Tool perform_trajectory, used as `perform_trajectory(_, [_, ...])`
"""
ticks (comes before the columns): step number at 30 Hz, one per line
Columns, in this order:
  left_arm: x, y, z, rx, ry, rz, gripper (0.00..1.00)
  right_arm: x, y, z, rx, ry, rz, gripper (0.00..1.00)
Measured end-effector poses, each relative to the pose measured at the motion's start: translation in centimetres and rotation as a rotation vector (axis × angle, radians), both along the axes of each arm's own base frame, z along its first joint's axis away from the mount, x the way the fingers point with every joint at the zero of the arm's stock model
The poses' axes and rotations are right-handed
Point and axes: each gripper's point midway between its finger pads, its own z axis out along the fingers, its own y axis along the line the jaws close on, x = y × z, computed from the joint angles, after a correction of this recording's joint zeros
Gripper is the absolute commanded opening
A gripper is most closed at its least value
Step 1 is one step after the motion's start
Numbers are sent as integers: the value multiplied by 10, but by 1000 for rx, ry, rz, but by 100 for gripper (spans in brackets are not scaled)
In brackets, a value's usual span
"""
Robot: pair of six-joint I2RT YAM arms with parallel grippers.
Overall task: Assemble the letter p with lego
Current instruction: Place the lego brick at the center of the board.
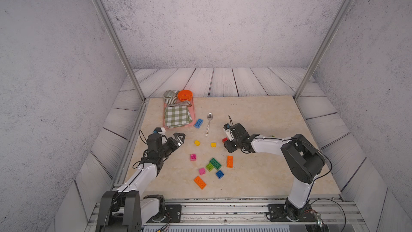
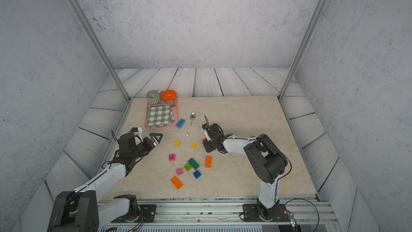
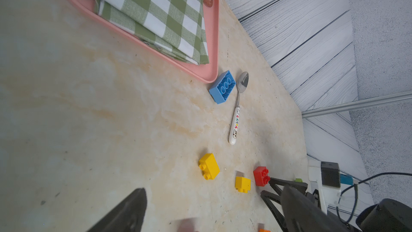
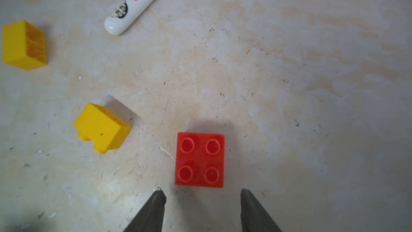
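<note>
The pink tray (image 1: 194, 113) holds a checked cloth (image 1: 178, 116), mug (image 1: 169, 97) and orange bowl (image 1: 184, 95). Lego bricks (image 1: 215, 163) lie scattered on the bench (image 1: 267, 119). The left end effector (image 1: 182, 139) gapes empty. The right end effector (image 4: 201, 193) is parted and empty, just short of the red brick (image 4: 200, 159).

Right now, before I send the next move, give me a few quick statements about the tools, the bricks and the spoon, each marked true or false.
1. The right tool grips the red brick. False: its jaws stand open and the brick sits free on the table just ahead of them, studs up.
2. The left tool is open and holds nothing. True.
3. The spoon lies in the pink tray. False: it lies on the table, beside the light blue brick.
4. Both yellow bricks lie tipped on their sides. True.
</note>
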Motion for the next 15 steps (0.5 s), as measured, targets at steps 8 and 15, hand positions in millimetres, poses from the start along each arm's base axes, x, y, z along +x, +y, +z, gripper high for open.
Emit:
perform_trajectory(8, [1,-22,1,81,75,-59,98,-13,-4,37,49,12,-12,74])
perform_trajectory(15, [-9,-33,1,220,159,-87,97,-29,-4,62,121,60,-12,90])
